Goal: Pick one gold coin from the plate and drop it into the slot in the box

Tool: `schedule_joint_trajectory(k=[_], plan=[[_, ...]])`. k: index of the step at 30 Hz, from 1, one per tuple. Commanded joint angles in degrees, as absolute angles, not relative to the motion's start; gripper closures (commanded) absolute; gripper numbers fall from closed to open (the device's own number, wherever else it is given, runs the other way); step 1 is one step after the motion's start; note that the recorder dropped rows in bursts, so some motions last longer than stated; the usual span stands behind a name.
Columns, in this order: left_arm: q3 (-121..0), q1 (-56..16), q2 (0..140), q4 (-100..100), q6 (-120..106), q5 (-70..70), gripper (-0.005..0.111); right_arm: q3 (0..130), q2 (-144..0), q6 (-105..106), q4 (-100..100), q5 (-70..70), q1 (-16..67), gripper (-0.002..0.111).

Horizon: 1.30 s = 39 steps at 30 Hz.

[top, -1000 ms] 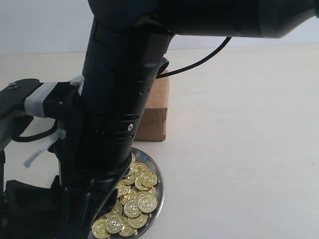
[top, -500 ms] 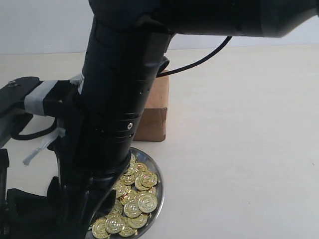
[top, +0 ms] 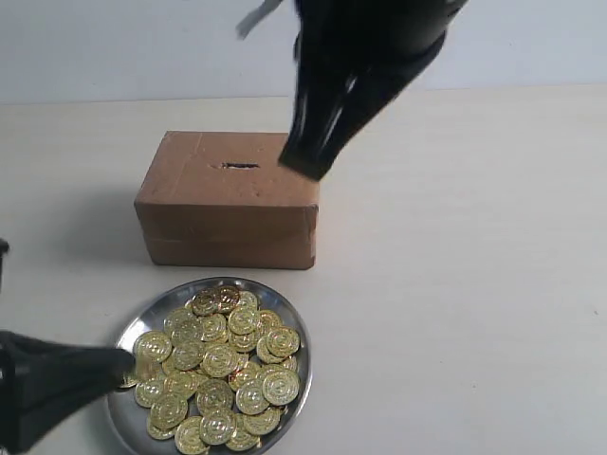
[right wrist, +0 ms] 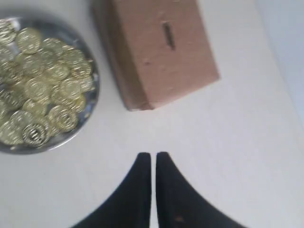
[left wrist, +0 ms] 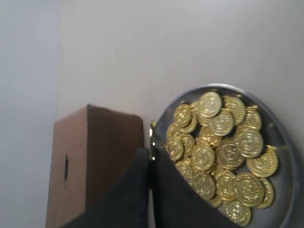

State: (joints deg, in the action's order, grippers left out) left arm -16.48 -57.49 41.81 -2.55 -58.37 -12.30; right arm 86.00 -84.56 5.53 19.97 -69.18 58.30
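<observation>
The brown box [top: 228, 213] stands behind the silver plate [top: 305, 365], its slot [top: 240, 166] in the top face. A heap of gold coins [top: 218, 365] fills the plate. My left gripper [left wrist: 151, 154] is shut on one gold coin [left wrist: 152, 135], held edge-on between the tips, well above the table. In the exterior view that left gripper [top: 123, 365] sits at the plate's left rim. My right gripper [right wrist: 153, 156] is shut on nothing, high above bare table, and it looks blurred in the exterior view [top: 303, 166].
Pale table surface surrounds the box [right wrist: 161, 61] and plate [right wrist: 52, 142]. The right arm's dark body [top: 370, 57] hangs over the box's right end. A light wall runs along the back.
The right arm that blocked most of the exterior view has swung up and back, uncovering the box and plate. The left gripper now hangs well above the table at the plate's left rim.
</observation>
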Motion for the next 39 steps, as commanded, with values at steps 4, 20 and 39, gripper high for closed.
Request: schedule_joint_trajectory(k=[4, 20, 39], plan=[[-29.8, -43.0, 51.2, -2.4, -44.6, -16.5, 0.107, 83.2, -78.1, -5.6, 19.9, -68.4, 56.3, 0.108], [-74.3, -34.3, 95.5, 1.2, -64.3, -50.8, 0.107, 50.2, -67.7, -8.3, 7.0, -54.3, 56.3, 0.108], [-90.6, -28.4, 113.0, 10.8, -73.7, -50.7, 0.107, 42.1, -54.7, -8.3, 3.4, -50.4, 56.3, 0.108]])
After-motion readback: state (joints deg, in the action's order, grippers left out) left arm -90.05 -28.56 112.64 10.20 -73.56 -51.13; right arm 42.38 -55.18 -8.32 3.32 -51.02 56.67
